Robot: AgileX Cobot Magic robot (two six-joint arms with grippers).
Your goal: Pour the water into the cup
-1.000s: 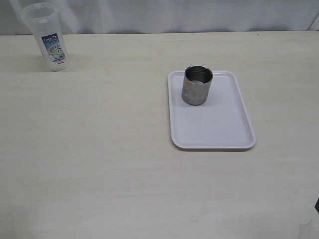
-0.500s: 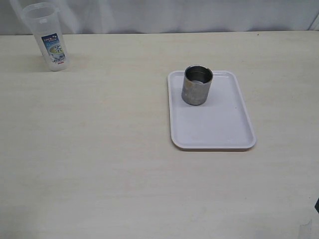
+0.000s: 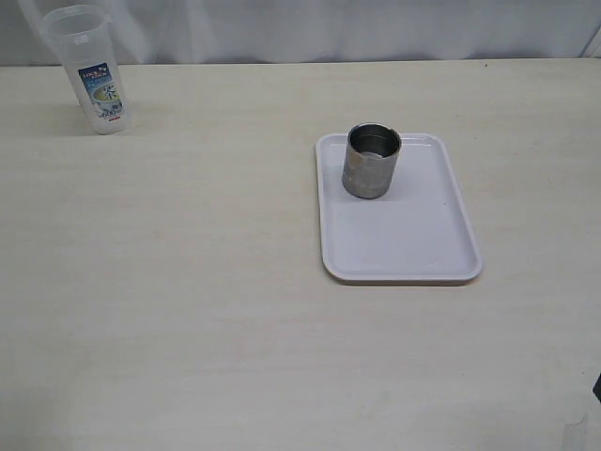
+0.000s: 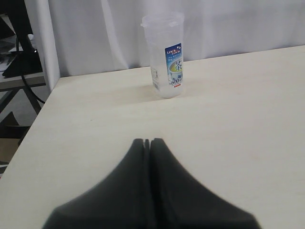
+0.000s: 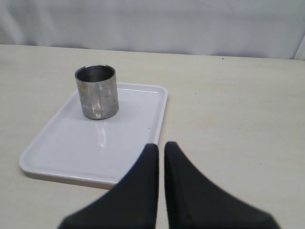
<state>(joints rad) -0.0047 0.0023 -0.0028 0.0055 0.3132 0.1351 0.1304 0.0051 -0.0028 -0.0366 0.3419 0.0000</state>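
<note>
Far left of bench (image 3: 188,301): clear plastic jug (image 3: 89,68), upright, blue label (image 4: 174,64) headed "LOCK", remainder illegible; contents not discernible. Left jaws pressed together, holding nothing. Right of centre: steel cup (image 3: 372,162) upright in far-left corner of white tray (image 3: 404,235); contents not discernible. Right jaws closed, empty

On our desk (image 3: 188,301) we find the tray (image 3: 413,235) right of centre, with the cup (image 3: 372,162) standing upright on its far end, toward the left side. The jug (image 3: 92,73) stands at the desk's far left corner, well apart from the tray, with the curtain (image 3: 329,28) behind it.
</note>
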